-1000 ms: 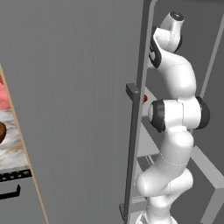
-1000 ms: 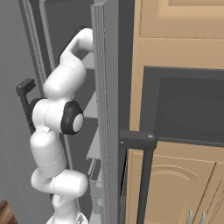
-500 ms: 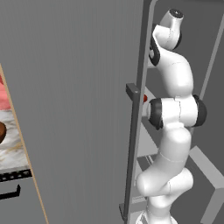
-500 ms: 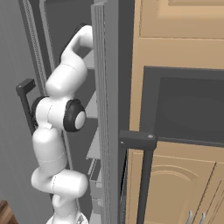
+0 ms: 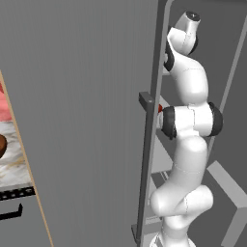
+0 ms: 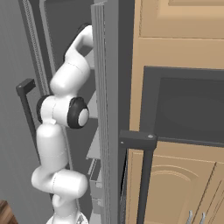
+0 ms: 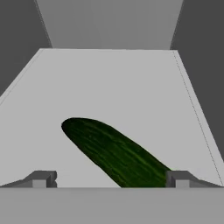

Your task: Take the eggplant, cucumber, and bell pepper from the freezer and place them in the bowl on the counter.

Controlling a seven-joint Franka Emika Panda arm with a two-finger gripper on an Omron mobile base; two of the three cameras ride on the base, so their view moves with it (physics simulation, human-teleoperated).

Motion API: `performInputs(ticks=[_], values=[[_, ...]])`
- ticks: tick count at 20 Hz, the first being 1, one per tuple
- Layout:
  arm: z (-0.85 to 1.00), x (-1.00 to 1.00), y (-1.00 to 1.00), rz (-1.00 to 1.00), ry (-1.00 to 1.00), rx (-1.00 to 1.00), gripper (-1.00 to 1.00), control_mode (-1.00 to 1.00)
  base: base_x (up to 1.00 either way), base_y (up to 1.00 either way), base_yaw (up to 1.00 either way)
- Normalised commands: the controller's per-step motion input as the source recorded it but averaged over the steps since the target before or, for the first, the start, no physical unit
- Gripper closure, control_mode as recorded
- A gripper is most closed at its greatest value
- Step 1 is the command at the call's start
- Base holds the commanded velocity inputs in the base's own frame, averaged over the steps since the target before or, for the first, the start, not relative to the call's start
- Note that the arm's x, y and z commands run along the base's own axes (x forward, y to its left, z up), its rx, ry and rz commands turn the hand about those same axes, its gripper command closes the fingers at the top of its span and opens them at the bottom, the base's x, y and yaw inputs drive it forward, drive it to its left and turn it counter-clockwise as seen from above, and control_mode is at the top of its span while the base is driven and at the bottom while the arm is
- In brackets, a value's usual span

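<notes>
The arm (image 5: 185, 144) has shifted a touch — upper links leaning slightly further in.

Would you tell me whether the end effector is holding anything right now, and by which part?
Nothing is held: the end effector is open, its fingertips apart above the cucumber on the freezer shelf.

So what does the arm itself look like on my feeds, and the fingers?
The arm is glossy white, built of rounded, bulging segments with dark grey to black bands and round caps at the joints. No cables are visible. In the hand view the gripper shows two small, blocky dark grey fingertips with flat tops.
</notes>
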Motion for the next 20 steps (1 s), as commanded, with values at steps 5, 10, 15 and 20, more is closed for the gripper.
performInputs(ticks=[5, 10, 15, 20], values=[[0.0, 0.19, -0.2, 0.12, -0.02, 0.0, -1.0, -1.0, 0.0, 0.0, 0.0], [-0.01, 0.09, -0.15, 0.09, 0.0, 0.0, -1.0, -1.0, 0.0, 0.0, 0.0], [-0.1, 0.0, -0.02, 0.03, -0.01, 0.0, -1.0, -1.0, 0.0, 0.0, 0.0], [-0.11, 0.0, 0.0, 0.03, -0.08, -0.01, -1.0, -1.0, 0.0, 0.0, 0.0]])
